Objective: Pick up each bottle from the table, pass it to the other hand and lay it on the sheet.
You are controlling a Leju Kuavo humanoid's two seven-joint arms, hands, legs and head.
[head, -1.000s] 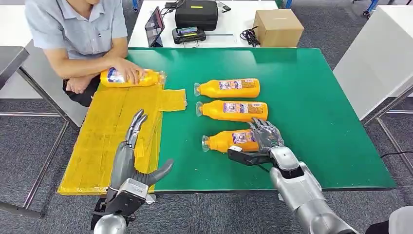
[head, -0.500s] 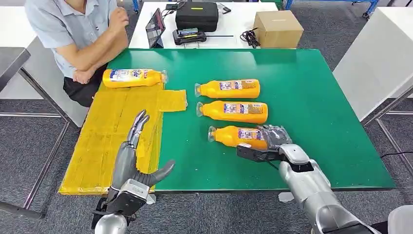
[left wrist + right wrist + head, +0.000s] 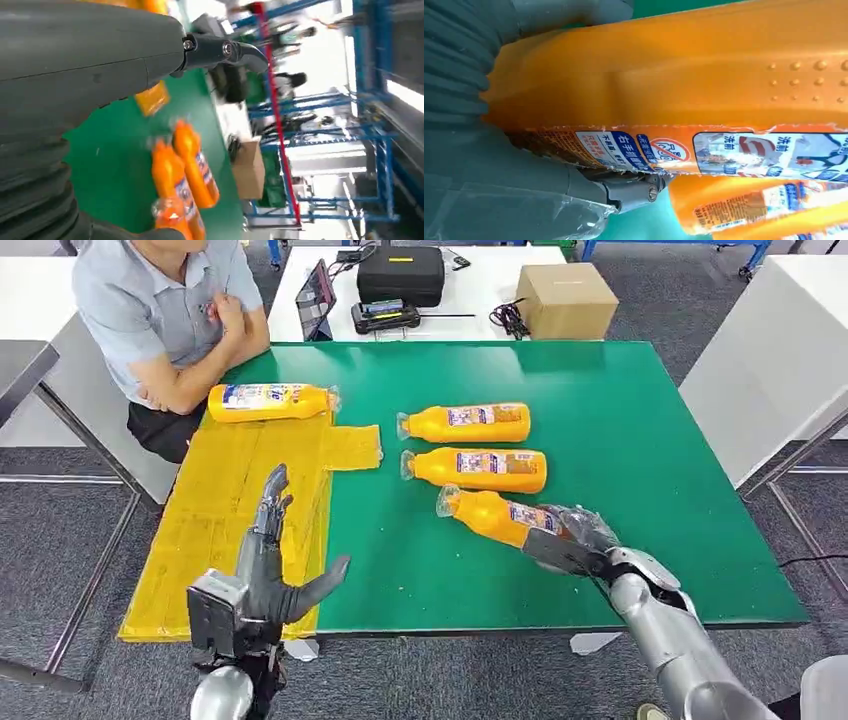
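bottle [image 3: 497, 517]: glossy orange plastic, paper label peeling, you see
table [image 3: 620, 420]: slightly glossy green
sheet [image 3: 235, 510]: shiny yellow
right hand [image 3: 575, 538]: grey metal

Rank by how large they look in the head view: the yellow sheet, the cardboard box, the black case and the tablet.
1. yellow sheet, largest by far
2-3. cardboard box and black case, too alike to rank
4. tablet, smallest, seen nearly edge-on

Green table [image 3: 640, 440]: sheet [image 3: 230, 510], four bottles [image 3: 465, 423]
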